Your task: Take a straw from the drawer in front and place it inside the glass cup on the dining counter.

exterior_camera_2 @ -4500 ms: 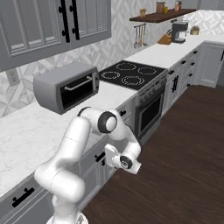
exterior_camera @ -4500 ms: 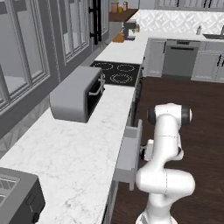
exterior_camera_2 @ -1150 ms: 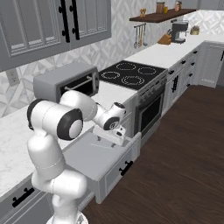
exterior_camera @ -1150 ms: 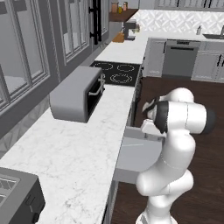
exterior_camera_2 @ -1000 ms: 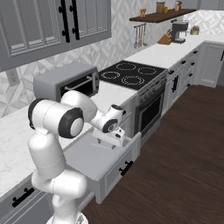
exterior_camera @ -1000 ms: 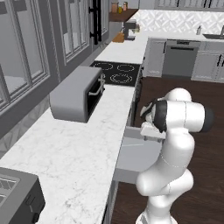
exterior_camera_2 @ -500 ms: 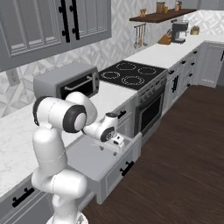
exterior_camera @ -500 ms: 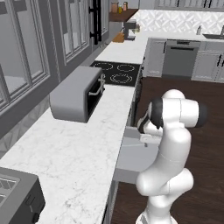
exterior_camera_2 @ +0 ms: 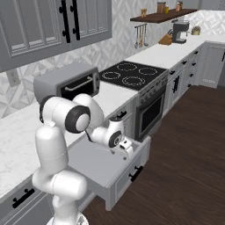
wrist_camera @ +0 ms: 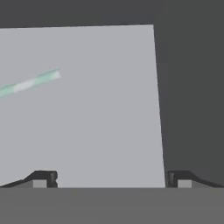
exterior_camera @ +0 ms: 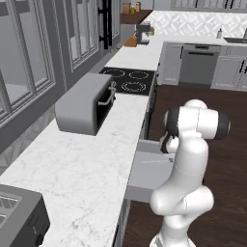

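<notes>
- Straw (wrist_camera: pixel 29 83): pale green-white stick, lying flat on the floor of the drawer (exterior_camera_2: pixel 115 166), up and left of the fingertips in the hand view.
- Drawer: pulled out from under the marble worktop (exterior_camera: pixel 82 164).
- Gripper (wrist_camera: pixel 109 178): over the drawer's inside, jaws spread wide, nothing between them.
- Toaster oven (exterior_camera: pixel 86 102): on the worktop, behind the drawer.

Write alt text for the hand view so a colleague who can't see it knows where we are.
Looking down into the open drawer, whose plain grey floor holds the straw, a thin pale green stick lying at the upper left. The gripper is open, with nothing between its two dark fingertips at the bottom.
</notes>
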You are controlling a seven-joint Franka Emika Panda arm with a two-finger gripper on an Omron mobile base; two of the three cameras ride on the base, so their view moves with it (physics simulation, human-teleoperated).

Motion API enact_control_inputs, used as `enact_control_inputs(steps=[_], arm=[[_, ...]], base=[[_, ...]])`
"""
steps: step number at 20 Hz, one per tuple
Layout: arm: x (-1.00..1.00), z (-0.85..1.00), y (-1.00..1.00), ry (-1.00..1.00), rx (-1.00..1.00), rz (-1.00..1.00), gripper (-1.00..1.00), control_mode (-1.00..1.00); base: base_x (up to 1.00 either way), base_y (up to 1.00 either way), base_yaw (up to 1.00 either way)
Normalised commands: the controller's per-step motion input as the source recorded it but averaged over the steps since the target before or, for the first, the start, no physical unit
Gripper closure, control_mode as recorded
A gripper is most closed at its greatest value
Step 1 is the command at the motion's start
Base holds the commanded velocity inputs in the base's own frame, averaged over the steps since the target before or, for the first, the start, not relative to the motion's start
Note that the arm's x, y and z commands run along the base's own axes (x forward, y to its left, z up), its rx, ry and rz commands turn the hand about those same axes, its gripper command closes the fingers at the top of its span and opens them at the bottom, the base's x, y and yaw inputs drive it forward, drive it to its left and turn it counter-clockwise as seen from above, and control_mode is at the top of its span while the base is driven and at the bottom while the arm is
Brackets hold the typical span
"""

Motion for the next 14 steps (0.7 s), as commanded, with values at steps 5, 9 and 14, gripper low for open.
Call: enact_control_inputs(steps=[5, 9, 14], arm=[[-0.34, 0.00, -1.00, 0.00, -0.04, -0.13, -1.00, -1.00], [-0.32, 0.03, -0.98, 0.00, -0.01, -0.08, -1.00, -1.00], [-0.13, 0.49, 0.17, -0.04, 0.00, 0.05, -1.00, -1.00]], base=[[0.00, 0.00, 0.00], [0.00, 0.00, 0.00], [0.00, 0.00, 0.00]])
